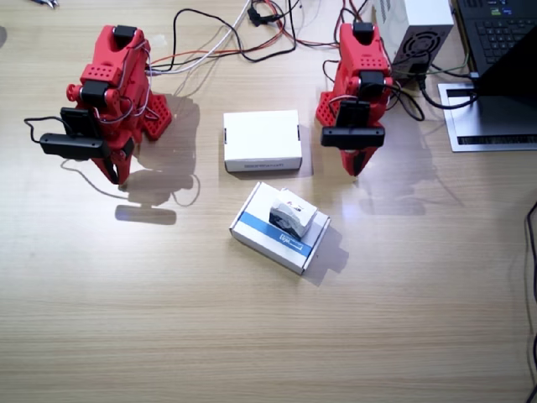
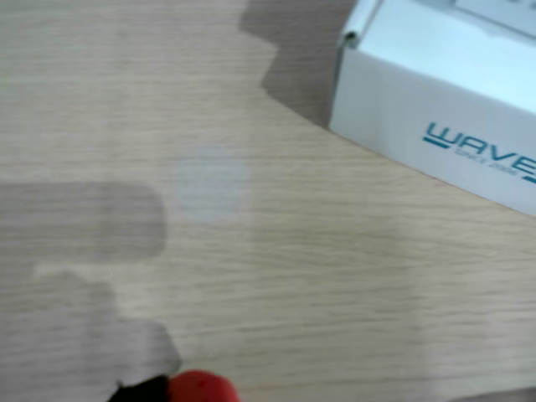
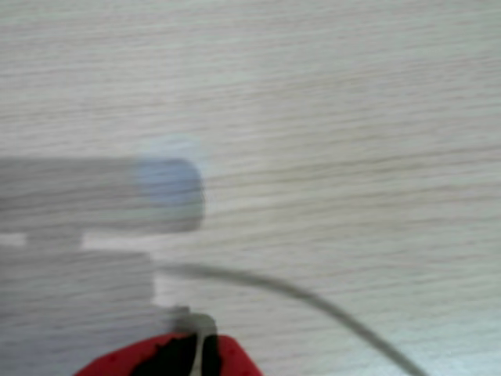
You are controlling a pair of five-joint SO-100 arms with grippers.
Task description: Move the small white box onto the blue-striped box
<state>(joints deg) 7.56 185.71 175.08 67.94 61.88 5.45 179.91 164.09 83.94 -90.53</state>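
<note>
Wooden desk: I see the small white box on the blue-striped box; both grippers hang apart, their fingers' spread I cannot tell.

Counter: pale wood, fine straight grain. Both arms bright red with black parts: right arm, left arm. Blue-striped box: white, blue band lengthwise across its top; teal lettering on its white side in a wrist view. Small white box: white, dark grey side. Plain flat box: white. Cables: black, red, white.
</note>
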